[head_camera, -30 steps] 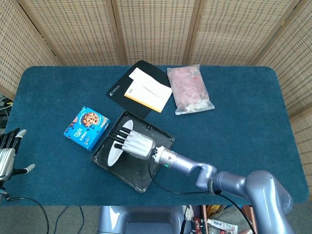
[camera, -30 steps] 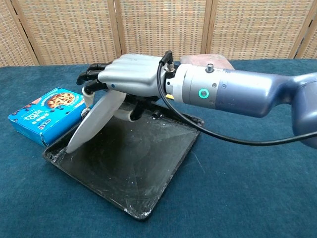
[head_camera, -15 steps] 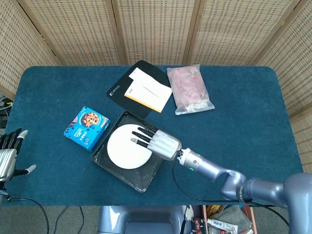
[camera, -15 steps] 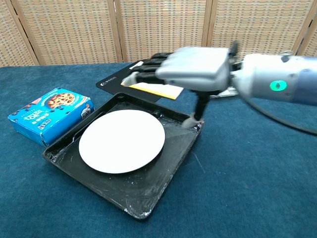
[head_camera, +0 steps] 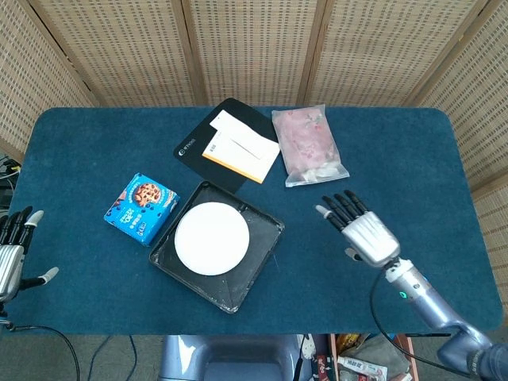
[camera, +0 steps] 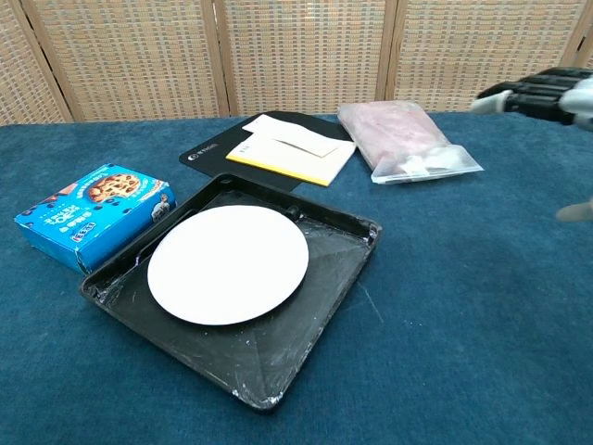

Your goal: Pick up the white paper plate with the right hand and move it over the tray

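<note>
The white paper plate (head_camera: 211, 238) (camera: 228, 263) lies flat inside the black tray (head_camera: 260, 238) (camera: 315, 306), left of the table's middle. My right hand (head_camera: 363, 228) (camera: 547, 95) hovers over bare cloth well to the right of the tray, fingers spread and holding nothing. Only its fingertips show at the right edge of the chest view. My left hand (head_camera: 13, 248) hangs off the table's left edge, fingers apart and empty.
A blue cookie box (head_camera: 142, 207) (camera: 88, 214) lies just left of the tray. Behind it sit a black folder with yellow and white papers (head_camera: 236, 146) (camera: 283, 147) and a pink plastic bag (head_camera: 308, 145) (camera: 404, 140). Wicker screens stand behind the table.
The right hand let go of the tilted plate, which now lies flat in the tray. The hand then drew back to the right, away from the tray. The left hand stayed put.
</note>
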